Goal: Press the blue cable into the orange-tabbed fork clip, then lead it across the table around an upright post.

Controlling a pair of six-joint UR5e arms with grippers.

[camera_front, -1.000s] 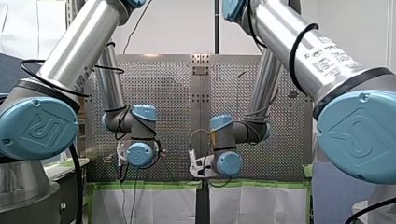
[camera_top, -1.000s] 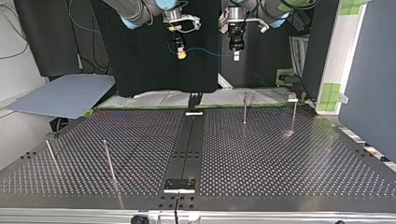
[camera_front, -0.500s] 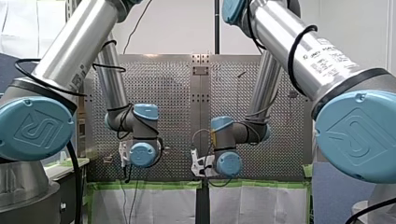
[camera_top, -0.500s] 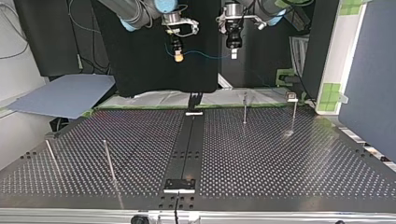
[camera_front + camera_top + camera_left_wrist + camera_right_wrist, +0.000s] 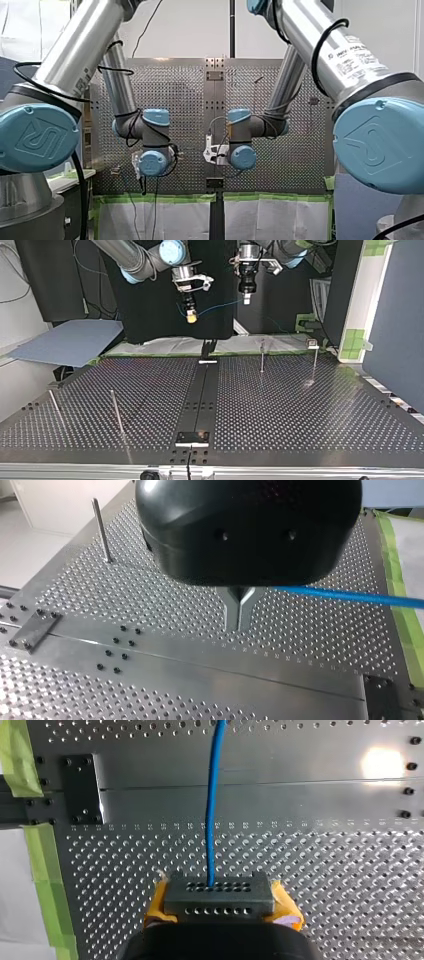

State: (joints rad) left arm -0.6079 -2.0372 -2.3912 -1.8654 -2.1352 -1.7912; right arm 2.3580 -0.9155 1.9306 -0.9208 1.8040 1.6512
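The blue cable (image 5: 220,305) hangs in a shallow sag between my two grippers, high above the table's far edge in the top view. My right gripper (image 5: 190,315), with yellow pads, is shut on one end of it; in the right wrist view the cable (image 5: 211,810) runs straight ahead from between the pads (image 5: 156,907). My left gripper (image 5: 246,296) holds the other end. Its metal fingers (image 5: 238,616) are shut, and the cable (image 5: 350,597) leaves sideways from them. No orange-tabbed clip can be made out.
Thin upright posts stand on the perforated table (image 5: 300,410): two at the top view's right (image 5: 262,356) (image 5: 315,362), two at its left (image 5: 116,412) (image 5: 54,407). A small fixture (image 5: 312,343) sits on top of the rightmost post. A dark rail (image 5: 202,395) runs down the middle.
In the top view my right gripper has come down and forward with the cable. My left gripper has shifted slightly toward the middle. The cable now slants between them.
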